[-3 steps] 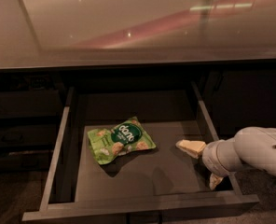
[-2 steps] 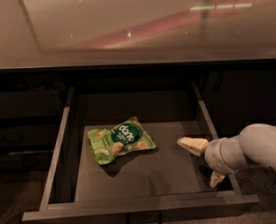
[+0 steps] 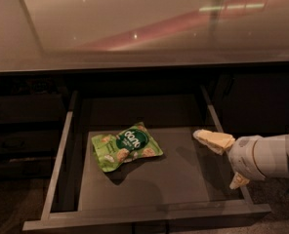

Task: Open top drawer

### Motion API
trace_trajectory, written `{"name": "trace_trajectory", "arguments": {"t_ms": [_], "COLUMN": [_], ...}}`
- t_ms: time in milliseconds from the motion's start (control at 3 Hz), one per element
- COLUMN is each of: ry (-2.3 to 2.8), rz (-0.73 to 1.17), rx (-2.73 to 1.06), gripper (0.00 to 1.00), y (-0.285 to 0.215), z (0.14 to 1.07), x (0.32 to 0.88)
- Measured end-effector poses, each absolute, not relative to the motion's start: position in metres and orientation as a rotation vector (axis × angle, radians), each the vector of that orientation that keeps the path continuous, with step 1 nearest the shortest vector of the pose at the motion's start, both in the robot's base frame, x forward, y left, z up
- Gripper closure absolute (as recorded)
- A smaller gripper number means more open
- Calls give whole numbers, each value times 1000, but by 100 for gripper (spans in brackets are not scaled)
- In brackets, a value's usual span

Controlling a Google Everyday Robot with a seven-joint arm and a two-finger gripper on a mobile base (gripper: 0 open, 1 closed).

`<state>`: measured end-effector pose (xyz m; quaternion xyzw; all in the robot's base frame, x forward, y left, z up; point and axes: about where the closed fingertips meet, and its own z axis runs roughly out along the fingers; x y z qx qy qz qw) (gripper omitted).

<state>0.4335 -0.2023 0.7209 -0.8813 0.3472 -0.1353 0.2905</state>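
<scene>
As matters stand, the top drawer [image 3: 149, 212] is drawn well out from under the desk [image 3: 134, 28], its long flat grey floor exposed almost to the back wall. Contents: one green snack bag [image 3: 126, 146], lying flat left of centre and clear of all four walls.

The gripper [image 3: 226, 161] is at the drawer's right side, about halfway along. Its fingers [image 3: 213, 140] are spread apart and pinch nothing. One reaches in over the floor just beside the right wall; the other hangs near that wall's top edge, toward the front (whether either touches the wall cannot be told). The white arm [image 3: 271, 157] enters from the right edge.

Assessment of handling: the drawer reads as a stiff, rigid box on side runners, light with so little in it and likely to slide freely. A pull along the runners should move it; a sideways load would probably only bind it. The walls look thin and smooth, so a pinch there could slip. The proper hold would be the handle on the front panel, which is out of sight below the front rim. The task appears essentially complete, with little travel left.
</scene>
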Motion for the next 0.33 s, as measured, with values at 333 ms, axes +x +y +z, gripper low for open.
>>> {"name": "trace_trajectory", "arguments": {"t_ms": [333], "ry": [926], "rz": [-361], "rx": [-2351], "gripper": [0], "y": [-202], "z": [721], "x": [433]}}
